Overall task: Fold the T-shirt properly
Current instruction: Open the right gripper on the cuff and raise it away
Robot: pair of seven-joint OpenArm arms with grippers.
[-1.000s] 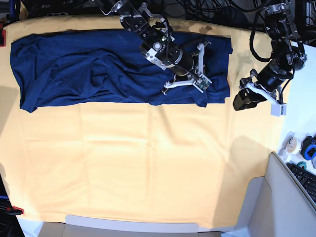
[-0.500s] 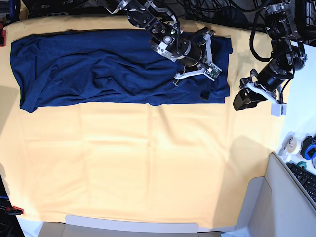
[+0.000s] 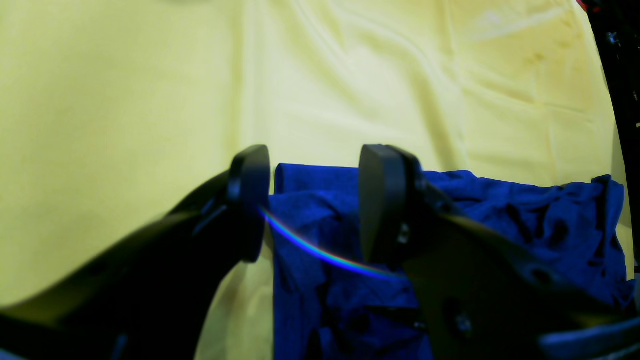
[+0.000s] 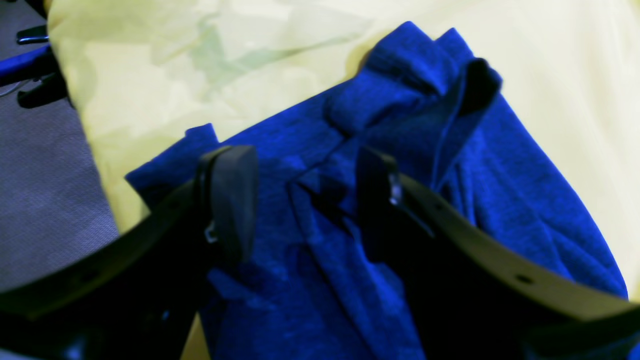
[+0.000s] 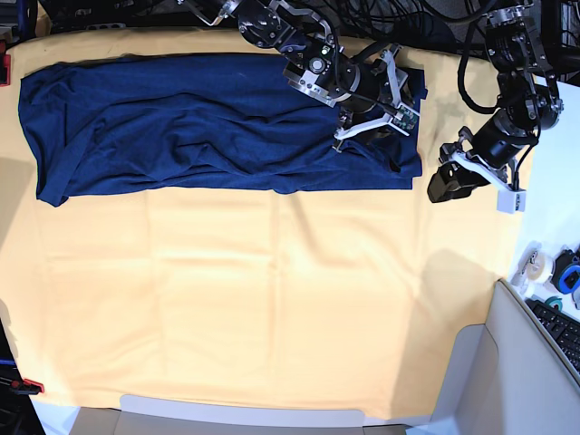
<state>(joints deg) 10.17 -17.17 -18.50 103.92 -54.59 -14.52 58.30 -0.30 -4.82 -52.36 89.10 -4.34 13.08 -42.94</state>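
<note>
Right hand (image 4: 305,200) was spread apart, empty, hovering over the shirt (image 5: 181,118) end bunched beneath it. Left hand (image 3: 310,200) also apart, shirt corner just ahead, over the worktop (image 5: 272,299). Shirt lay flat, lengthwise. Best bet: drop onto one layer's edge, pinch cleanly, avoid the bunched folds.

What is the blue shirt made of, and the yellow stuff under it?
The T-shirt looks like soft knit fabric, matte: a fine ribbed grain shows up close, and it bunches into loose folds. The yellow cloth under it seems a thin, smooth woven sheet, with a slight sheen, with shallow creases; the exact fibre of either cannot be told.
</note>
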